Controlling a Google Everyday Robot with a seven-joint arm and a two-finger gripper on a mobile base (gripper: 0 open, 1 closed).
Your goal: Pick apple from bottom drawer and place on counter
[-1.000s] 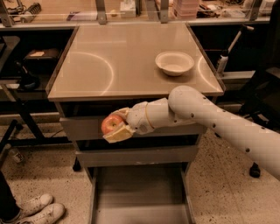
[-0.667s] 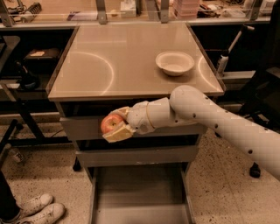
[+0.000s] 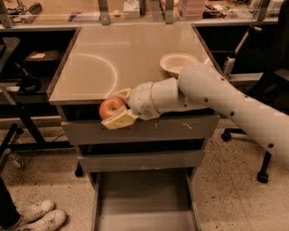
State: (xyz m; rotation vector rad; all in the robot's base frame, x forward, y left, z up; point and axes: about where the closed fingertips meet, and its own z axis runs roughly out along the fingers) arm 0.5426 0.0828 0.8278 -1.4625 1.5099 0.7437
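My gripper point(image 3: 114, 109) is shut on the apple point(image 3: 111, 108), a small red apple with a yellowish patch. It holds the apple in the air at the counter's front edge, left of centre, about level with the tabletop. The counter point(image 3: 131, 54) is a beige-grey glossy top above the grey drawers. The bottom drawer point(image 3: 143, 203) is pulled open below, its flat grey floor bare. My white arm reaches in from the right, across the cabinet's front.
A white bowl point(image 3: 179, 63) sits on the counter's right side, just behind my arm. Two shallower drawers point(image 3: 135, 135) are closed above the open one. White shoes point(image 3: 34, 215) stand at lower left. A chair base point(image 3: 262, 173) is at right. A cluttered bench point(image 3: 135, 9) runs behind.
The gripper with the apple has risen from in front of the top drawer to the level of the counter's front edge.
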